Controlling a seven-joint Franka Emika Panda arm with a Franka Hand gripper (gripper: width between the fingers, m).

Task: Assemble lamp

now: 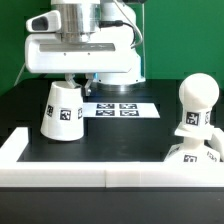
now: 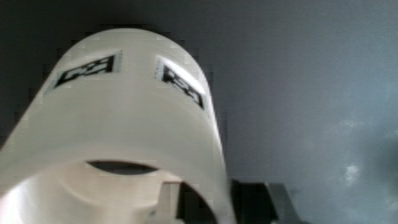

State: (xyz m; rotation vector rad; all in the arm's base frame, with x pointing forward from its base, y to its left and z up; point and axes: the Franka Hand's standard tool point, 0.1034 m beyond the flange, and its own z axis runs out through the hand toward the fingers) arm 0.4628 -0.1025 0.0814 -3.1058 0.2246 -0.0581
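The white tapered shade (image 1: pixel 62 112) stands on the black table at the exterior view's left, narrow end up, tags facing front. My gripper (image 1: pixel 87 86) is down at the back right of its top rim. In the wrist view the shade (image 2: pixel 134 110) fills the left of the picture, its top opening close to my gripper (image 2: pixel 228 206). The two dark fingers stand close together with a thin pale strip of rim between them. The rounded bulb (image 1: pixel 195 100) stands upright on the flat base (image 1: pixel 190 156) at the exterior view's right.
The marker board (image 1: pixel 118 108) lies flat between the shade and the bulb. A white raised border (image 1: pixel 100 178) runs along the table's front and left sides. A green backdrop stands behind the arm.
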